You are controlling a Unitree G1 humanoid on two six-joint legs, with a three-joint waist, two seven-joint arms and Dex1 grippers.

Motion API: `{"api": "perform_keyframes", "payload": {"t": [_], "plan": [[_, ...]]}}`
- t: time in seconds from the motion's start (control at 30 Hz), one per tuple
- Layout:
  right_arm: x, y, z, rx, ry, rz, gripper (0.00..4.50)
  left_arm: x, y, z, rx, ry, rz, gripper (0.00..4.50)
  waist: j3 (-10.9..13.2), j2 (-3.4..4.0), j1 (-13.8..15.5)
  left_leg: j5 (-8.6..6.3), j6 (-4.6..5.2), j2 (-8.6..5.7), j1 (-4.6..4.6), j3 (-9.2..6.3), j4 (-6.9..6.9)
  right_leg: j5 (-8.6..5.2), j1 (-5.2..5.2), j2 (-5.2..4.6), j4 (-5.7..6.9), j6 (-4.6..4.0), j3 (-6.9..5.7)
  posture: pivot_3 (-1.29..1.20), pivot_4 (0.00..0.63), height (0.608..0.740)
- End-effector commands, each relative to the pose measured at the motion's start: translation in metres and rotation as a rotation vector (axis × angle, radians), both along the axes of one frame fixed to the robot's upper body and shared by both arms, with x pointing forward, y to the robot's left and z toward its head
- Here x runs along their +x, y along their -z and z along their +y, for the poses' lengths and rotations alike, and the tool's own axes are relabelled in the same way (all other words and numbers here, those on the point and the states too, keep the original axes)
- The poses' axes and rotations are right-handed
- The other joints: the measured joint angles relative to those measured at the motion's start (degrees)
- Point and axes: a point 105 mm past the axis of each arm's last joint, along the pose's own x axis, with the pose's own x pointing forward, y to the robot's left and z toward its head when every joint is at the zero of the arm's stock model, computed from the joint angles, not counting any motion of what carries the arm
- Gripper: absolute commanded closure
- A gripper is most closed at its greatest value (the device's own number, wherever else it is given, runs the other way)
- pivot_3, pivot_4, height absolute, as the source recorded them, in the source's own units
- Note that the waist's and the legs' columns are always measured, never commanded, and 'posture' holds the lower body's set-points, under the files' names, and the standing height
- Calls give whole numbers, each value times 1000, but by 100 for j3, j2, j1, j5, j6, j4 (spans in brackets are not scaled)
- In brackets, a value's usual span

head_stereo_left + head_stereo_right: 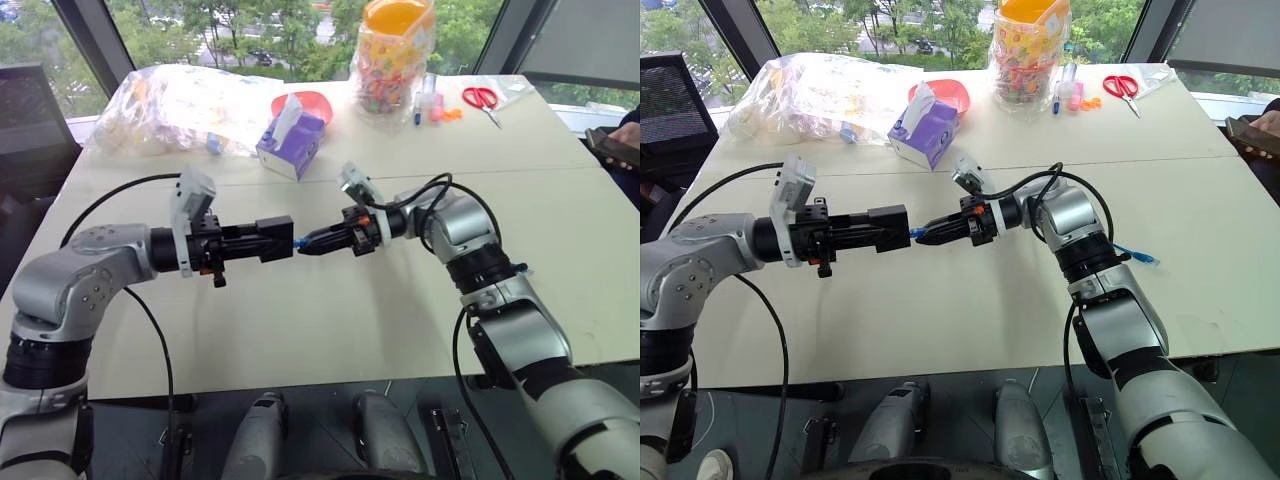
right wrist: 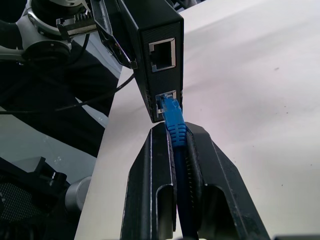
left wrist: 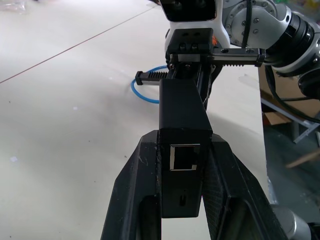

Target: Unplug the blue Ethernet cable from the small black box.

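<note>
Blue Ethernet cable [image 2: 176,131] is pinched between the right gripper's [image 1: 318,242] clenched fingers just behind its plug, which sits in the lower port of the small black box [image 1: 273,239]. The left gripper [image 3: 182,165] clamps that box from both sides. Both arms reach inward, roughly level above the white table [image 1: 330,330], the grippers pointing at each other, tip to tip. The cable's slack loops down to the tabletop.
</note>
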Motion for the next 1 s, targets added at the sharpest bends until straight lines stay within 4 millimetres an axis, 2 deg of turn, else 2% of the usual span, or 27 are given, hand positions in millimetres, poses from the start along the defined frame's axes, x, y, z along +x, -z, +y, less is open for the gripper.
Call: {"api": "perform_keyframes", "payload": {"t": [0.03,0.17,0.27,0.33,1.0], "plan": [[-2,-13,2,21,-26,-54,4441,-4,-2,-1,12,23,-23,4029,0,0,0,0,0,0,0,0,0,0,0,0,0,0,0,0,150,726],[-3,-13,1,20,-33,-58,4441,-4,0,0,16,24,-24,4029,0,0,-1,0,0,0,0,0,0,0,0,0,0,0,0,0,150,726],[-3,-12,0,9,-33,-107,3288,-4,0,0,15,24,-27,4029,0,0,0,0,0,0,0,0,0,0,-1,0,0,0,0,0,150,726],[-2,-11,0,5,-30,-124,2321,-4,0,0,13,24,-28,4029,0,0,0,0,0,0,-1,0,0,0,0,0,0,0,0,0,150,726],[-9,-12,3,0,-71,-75,2321,-3,2,0,9,16,-35,4029,0,0,0,0,0,0,-1,0,0,0,-1,0,1,1,0,0,150,726]]}}
